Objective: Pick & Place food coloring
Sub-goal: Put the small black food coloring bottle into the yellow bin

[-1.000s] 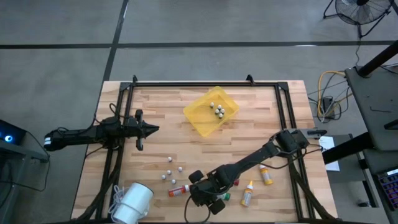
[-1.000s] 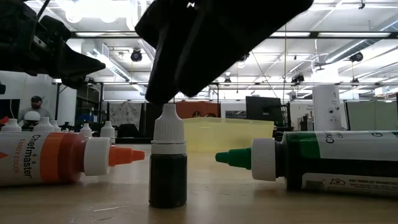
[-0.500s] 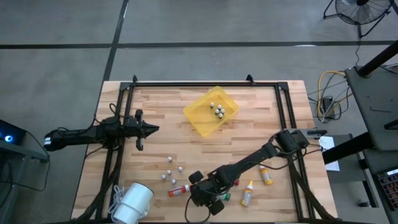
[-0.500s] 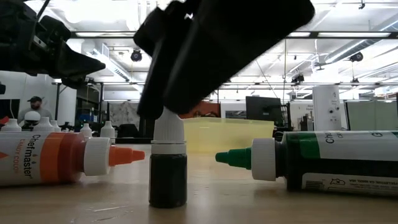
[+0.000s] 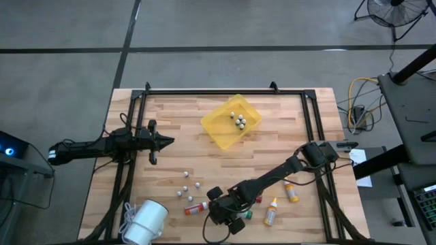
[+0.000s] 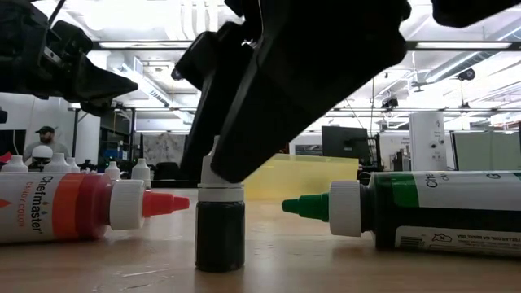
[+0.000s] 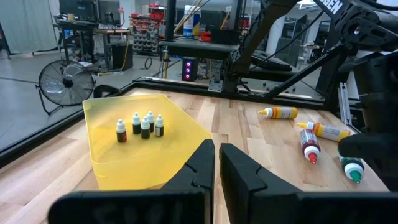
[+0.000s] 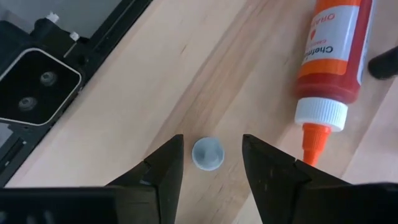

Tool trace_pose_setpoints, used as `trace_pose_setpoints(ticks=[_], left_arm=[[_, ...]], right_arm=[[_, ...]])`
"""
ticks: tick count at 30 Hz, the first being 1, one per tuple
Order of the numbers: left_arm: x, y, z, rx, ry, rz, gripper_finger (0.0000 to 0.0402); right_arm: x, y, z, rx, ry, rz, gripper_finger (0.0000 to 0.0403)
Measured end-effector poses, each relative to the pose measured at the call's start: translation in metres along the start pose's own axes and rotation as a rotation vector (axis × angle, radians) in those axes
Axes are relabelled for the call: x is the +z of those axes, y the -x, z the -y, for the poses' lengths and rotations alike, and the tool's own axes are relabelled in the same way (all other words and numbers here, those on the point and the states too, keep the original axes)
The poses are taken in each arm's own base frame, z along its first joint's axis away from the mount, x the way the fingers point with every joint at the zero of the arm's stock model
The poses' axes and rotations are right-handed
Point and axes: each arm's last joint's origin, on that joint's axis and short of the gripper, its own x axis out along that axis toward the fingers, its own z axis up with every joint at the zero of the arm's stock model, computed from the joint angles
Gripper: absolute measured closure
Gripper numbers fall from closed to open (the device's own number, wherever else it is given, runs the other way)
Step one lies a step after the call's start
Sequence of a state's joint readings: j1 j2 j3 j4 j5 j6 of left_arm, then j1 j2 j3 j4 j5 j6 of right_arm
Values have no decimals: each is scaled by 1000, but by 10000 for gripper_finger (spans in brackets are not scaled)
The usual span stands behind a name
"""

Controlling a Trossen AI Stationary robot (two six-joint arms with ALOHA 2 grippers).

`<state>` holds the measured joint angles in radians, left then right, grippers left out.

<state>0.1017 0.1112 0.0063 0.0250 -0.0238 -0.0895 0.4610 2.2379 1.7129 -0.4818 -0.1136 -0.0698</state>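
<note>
Right wrist view shows the right gripper, fingers parted and empty, straddling from above an upright white-capped dropper bottle standing near the table's front edge, axis vertical.

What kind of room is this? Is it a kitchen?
Probably not a kitchen: it looks like a big workshop or robot lab. There is a wooden table with a robot arm, ceiling lights and a standing fan.

Upright white-capped dropper bottle, table's near edge
</note>
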Motion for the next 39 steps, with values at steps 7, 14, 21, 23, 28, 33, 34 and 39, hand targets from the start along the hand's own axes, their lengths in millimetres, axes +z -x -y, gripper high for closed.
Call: trace_pose_setpoints(ticks=[7, 14, 21, 23, 28, 33, 34, 39], left_arm=[[0, 0, 0, 0, 0, 0, 402], [0, 0, 0, 0, 0, 0, 402], [0, 0, 0, 1, 0, 0, 402], [0, 0, 0, 1, 0, 0, 402], [0, 0, 0, 1, 0, 0, 402], [0, 0, 0, 1, 0, 0, 402], [0, 0, 0, 1, 0, 0, 402], [0, 0, 0, 1, 0, 0, 402]], right_arm=[[0, -1, 0, 0, -1, 12, 252], [-2, -2, 1, 24, -3, 10, 270], [-2, -2, 3, 22, 3, 11, 311], [-3, -2, 4, 21, 5, 11, 327], [-2, -2, 6, 22, 9, 13, 358], [-2, 0, 7, 20, 7, 14, 359], [0, 1, 7, 19, 7, 16, 357], [14, 22, 8, 12, 3, 75, 355]])
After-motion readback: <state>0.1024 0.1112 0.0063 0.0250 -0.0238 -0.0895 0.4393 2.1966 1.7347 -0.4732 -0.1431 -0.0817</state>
